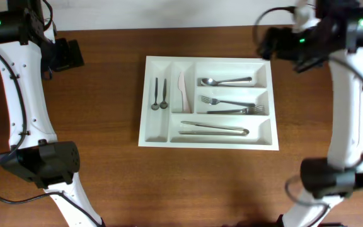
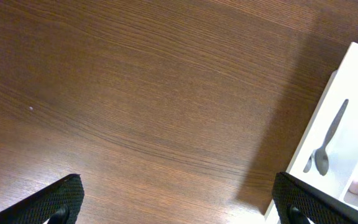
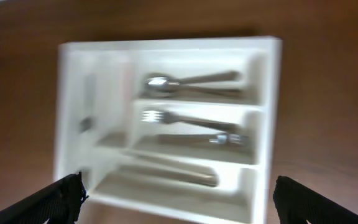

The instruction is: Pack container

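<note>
A dark wooden surface (image 1: 99,139) seen from above, with a white cutlery tray (image 1: 155,129), the container to be packed, lying flat at its middle. Its two narrow upright compartments hold two small spoons (image 1: 159,94) side by side and, next to them, a pale pink knife (image 1: 183,91). The three long compartments hold a large spoon (image 1: 225,81) farthest away, two forks (image 1: 232,105) in the middle, and long metal pieces (image 1: 214,128), probably knives, nearest. No loose cutlery shows on the wood around the tray. The left hand (image 1: 71,55) sits well apart at the far left corner, jaws spread wide and holding nothing; its own camera sees bare wood and just the tray's edge. The right hand (image 1: 266,45) hovers near the tray's far right corner, also wide open and empty; its camera's view of the tray is blurred. The packing looks finished or nearly so. To close it out well, both hands should pull away above the rim without brushing it, since a nudge could slide the tray or tip a piece across a divider. A last check that every handle lies flat in its own compartment would be wise.
</note>
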Robot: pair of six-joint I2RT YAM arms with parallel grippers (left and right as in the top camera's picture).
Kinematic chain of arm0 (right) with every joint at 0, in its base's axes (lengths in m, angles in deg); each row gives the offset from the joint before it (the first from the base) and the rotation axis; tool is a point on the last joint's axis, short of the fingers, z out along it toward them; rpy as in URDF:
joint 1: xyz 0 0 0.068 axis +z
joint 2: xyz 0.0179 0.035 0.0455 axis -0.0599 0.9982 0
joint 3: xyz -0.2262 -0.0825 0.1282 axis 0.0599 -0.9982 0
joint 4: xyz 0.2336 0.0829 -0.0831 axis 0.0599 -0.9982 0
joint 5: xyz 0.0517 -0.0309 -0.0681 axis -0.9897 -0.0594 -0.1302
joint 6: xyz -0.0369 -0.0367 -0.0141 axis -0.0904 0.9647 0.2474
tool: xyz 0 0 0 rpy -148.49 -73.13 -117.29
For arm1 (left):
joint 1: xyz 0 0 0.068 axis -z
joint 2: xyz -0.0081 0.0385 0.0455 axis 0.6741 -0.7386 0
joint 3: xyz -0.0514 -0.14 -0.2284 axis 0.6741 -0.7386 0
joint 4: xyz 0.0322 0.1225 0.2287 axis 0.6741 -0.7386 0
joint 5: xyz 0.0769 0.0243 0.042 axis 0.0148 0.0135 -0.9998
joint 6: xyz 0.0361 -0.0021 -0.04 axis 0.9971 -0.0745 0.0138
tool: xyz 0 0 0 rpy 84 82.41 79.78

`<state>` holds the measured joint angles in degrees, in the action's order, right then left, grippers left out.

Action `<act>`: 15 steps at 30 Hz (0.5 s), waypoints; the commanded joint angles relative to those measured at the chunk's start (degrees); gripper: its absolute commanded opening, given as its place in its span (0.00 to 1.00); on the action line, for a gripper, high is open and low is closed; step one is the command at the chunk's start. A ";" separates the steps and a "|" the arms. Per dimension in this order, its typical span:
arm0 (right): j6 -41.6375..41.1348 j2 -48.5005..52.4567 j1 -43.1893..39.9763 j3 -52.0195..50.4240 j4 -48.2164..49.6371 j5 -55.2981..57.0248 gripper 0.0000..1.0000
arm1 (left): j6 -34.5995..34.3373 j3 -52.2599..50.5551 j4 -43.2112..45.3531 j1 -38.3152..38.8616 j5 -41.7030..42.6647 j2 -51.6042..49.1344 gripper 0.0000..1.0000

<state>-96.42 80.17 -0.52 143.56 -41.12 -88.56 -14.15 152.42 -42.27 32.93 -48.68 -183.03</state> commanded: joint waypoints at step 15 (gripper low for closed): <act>1.27 -24.22 12.35 -0.15 3.41 14.95 0.99 | 0.90 0.02 -0.17 -0.35 -0.79 0.13 0.99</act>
<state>-95.80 58.40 13.03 143.65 -39.08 -82.66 -13.98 152.42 -42.29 32.93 -48.65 -183.03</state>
